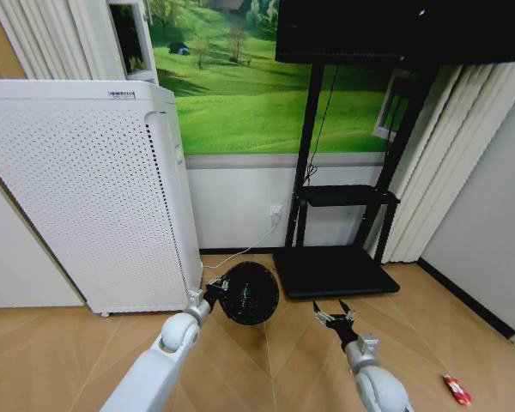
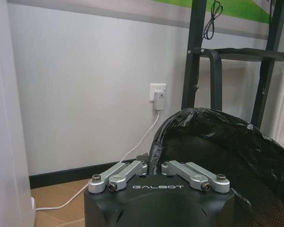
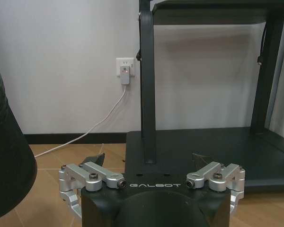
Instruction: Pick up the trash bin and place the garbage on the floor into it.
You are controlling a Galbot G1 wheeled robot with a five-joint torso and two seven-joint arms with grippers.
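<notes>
Hanging off the floor, tilted with its mouth toward the camera, the trash bin (image 1: 249, 293) is clamped at its liner rim by the left gripper (image 1: 213, 286), just beside the white perforated appliance (image 1: 94, 197). The right gripper (image 1: 334, 314) hovers with fingers spread and empty near the black TV stand base (image 1: 335, 270). A red-and-white wrapper (image 1: 457, 390) lies on the wooden floor (image 1: 266, 360) toward the right wall.

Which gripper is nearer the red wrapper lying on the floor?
Right. The right gripper hangs open over the floor, apart from the red wrapper but on its side. The left gripper is farther off, shut on the trash bin rim.
</notes>
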